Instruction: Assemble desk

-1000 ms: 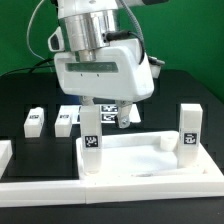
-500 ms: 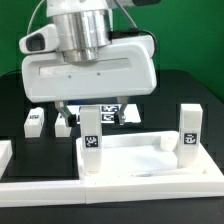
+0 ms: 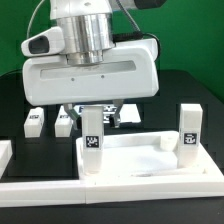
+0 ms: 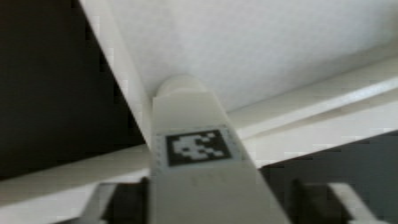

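Gripper astride an upright leg

The gripper (image 4: 217, 205) hung straight above the leg (image 3: 92, 140), which stood with its long axis vertical at the tabletop's (image 3: 150, 168) corner on the exterior view's left. The jaws stood apart, one on either side of the tagged leg, with a gap showing. The tabletop lay on the black counter (image 3: 45, 150). A second leg (image 3: 189, 130) stood at its corner on the exterior view's right.

1. The exterior view is taken close in, from slightly above table height, facing across the tabletop (image 3: 150, 165) toward the arm (image 3: 85, 30), which fills the upper frame.
2. The wrist view is pointed steeply down, very near, and is blurred.
3. One upright tagged leg (image 3: 92, 140) (image 4: 199, 140) is shared by both views.
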You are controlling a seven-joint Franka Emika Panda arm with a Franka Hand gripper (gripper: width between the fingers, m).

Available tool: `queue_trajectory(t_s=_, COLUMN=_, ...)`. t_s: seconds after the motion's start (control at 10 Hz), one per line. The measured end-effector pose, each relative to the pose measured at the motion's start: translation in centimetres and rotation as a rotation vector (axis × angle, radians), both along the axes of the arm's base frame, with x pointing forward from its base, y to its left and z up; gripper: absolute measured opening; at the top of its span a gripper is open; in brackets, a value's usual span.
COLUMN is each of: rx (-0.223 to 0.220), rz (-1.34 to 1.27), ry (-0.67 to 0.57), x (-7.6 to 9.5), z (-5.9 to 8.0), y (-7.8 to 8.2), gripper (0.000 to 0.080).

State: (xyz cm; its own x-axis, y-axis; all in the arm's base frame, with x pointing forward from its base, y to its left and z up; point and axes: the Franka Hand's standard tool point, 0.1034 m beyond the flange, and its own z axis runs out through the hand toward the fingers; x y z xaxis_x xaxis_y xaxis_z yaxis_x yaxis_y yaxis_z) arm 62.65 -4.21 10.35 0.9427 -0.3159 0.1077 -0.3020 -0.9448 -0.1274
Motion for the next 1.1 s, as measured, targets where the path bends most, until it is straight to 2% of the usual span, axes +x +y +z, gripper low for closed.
queue_trajectory(t_s=0.1, rx=0.006, rz=-0.077, ry=0.008, x=-0.12, z=-0.09, y=-0.46, gripper=0.0303)
queue_trajectory(t_s=0.4, rx=0.053, rz=-0.416, ry=0.036, x=-0.10, z=-0.07, y=-0.55, gripper=0.0298)
queue_trajectory(t_s=0.6, rx=0.130, rz=-0.783, ry=0.075, x=-0.07, z=-0.30, y=-0.60, gripper=0.0296)
queue_trajectory(t_s=0.7, rx=0.191, rz=-0.955, ry=0.096, x=-0.06, z=-0.33, y=-0.72, gripper=0.0296)
queue_trajectory(t_s=0.8, rx=0.234, rz=-1.102, ry=0.115, x=0.00, z=-0.34, y=-0.44, gripper=0.0297)
queue_trajectory(t_s=1.0, rx=0.232, rz=-1.092, ry=0.113, x=0.00, z=-0.39, y=-0.13, gripper=0.0297)
queue_trajectory(t_s=1.1, rx=0.209, rz=-0.985, ry=0.101, x=0.00, z=-0.37, y=-0.10, gripper=0.0370)
